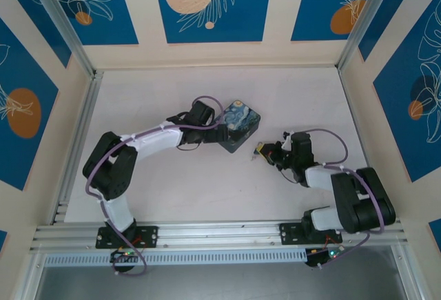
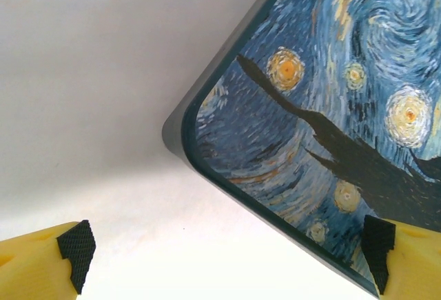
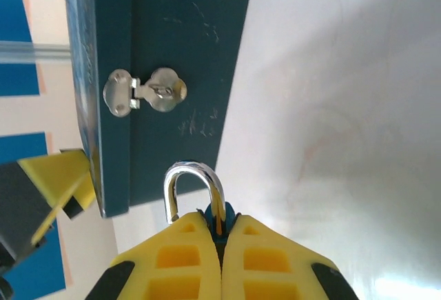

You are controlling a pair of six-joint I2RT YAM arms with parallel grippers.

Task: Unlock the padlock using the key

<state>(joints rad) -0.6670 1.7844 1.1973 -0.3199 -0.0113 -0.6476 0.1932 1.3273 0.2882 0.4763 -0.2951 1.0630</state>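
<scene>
Clamping padlock (image 3: 227,212) in our closed right gripper (image 3: 220,227), shackle (image 3: 193,167) aimed at hasp (image 3: 145,93) on tin (image 3: 179,24); left gripper (image 2: 227,245) spread wide around tin corner.

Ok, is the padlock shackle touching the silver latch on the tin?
Apart. In the right wrist view, the padlock shackle sticks up from the shut right gripper, with a strip of bare tin wall between it and the silver latch.

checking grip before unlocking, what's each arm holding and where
Right jaws pinch the padlock by its body, shackle sticking out; left jaws hold nothing.
</scene>
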